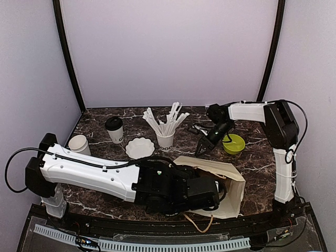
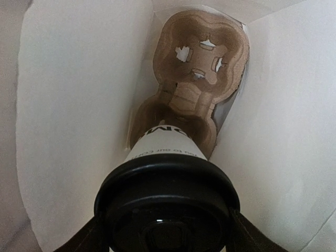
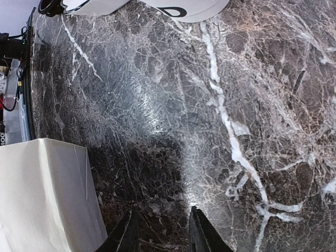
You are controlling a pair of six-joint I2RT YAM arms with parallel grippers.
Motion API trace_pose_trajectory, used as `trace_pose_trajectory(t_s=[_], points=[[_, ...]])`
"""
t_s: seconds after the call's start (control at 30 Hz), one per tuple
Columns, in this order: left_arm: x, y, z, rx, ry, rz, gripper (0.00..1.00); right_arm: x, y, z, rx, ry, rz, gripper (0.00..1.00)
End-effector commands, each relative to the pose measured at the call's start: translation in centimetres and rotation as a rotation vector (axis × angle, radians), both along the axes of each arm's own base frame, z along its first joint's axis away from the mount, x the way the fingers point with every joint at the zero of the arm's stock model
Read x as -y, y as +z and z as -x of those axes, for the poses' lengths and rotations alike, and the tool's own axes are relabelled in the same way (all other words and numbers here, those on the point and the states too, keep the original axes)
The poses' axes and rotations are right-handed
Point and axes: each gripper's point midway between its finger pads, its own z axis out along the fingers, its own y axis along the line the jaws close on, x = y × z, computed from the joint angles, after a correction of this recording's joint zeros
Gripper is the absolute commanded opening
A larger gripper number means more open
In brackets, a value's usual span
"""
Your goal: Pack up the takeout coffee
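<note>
- Now the white left arm (image 1: 89, 173) stretches low across the near side of the dark marbled tabletop (image 1: 254, 157). The left hand (image 1: 206, 193) is inside the mouth of a white paper bag (image 1: 233, 191) standing upright at the near right.
- The left wrist view looks down the bag's inside. The left hand is clenched on a tall white paper cup with black lettering and a round black plastic lid (image 2: 167, 202), with one black finger (image 2: 79, 240) at each side of the lid.
- That cup's lower end is at the near well of a brown moulded-pulp cup carrier (image 2: 202, 63) lying deep in the bag. I cannot tell whether it is fully seated.
- A second tall white paper cup with a black lid (image 1: 114, 130) stands upright at the back left of the tabletop, well apart from the bag.
- Near it stand a lidless white paper cup (image 1: 79, 144), a white scalloped bowl (image 1: 139, 148) and a small white cup of white straws (image 1: 165, 137).
- The right arm (image 1: 278, 131) bends in from the right. The right hand (image 1: 202, 149) is low over the tabletop, between the straw cup and a lime-green round container (image 1: 233, 143).
- In the right wrist view, its two dark fingers (image 3: 202, 233) stand apart with bare marble between them: released, grasping nothing.
</note>
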Motion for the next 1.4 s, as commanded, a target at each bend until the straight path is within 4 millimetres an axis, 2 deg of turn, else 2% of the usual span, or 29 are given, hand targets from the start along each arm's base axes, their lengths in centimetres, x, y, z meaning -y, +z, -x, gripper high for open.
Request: trace_pose_trajectory(t_s=[0.0, 0.27, 0.4, 0.73, 1.03, 1.37], points=[[-0.1, 2.0, -0.5, -0.002, -0.003, 0.070, 0.49, -0.4, -0.3, 1.6, -0.070, 0.022, -0.033, 0.33], [-0.2, 1.2, -1.4, -0.002, 0.012, 0.074, 0.49, -1.0, -0.9, 3.3, -0.142, 0.063, -0.064, 0.33], [-0.3, 0.7, -1.6, -0.012, 0.016, 0.072, 0.49, -1.4, -0.5, 3.7, -0.161, 0.075, -0.089, 0.33], [-0.2, 0.2, -2.6, -0.013, 0.011, 0.089, 0.49, -1.6, -0.2, 4.1, -0.177, 0.089, -0.115, 0.32], [0.6, 1.0, -2.6, -0.016, -0.014, 0.115, 0.49, -1.7, -0.3, 4.3, -0.188, 0.095, -0.117, 0.32], [0.8, 0.0, -2.6, -0.041, -0.030, 0.099, 0.49, -1.8, -0.4, 4.6, -0.193, 0.108, -0.119, 0.32]])
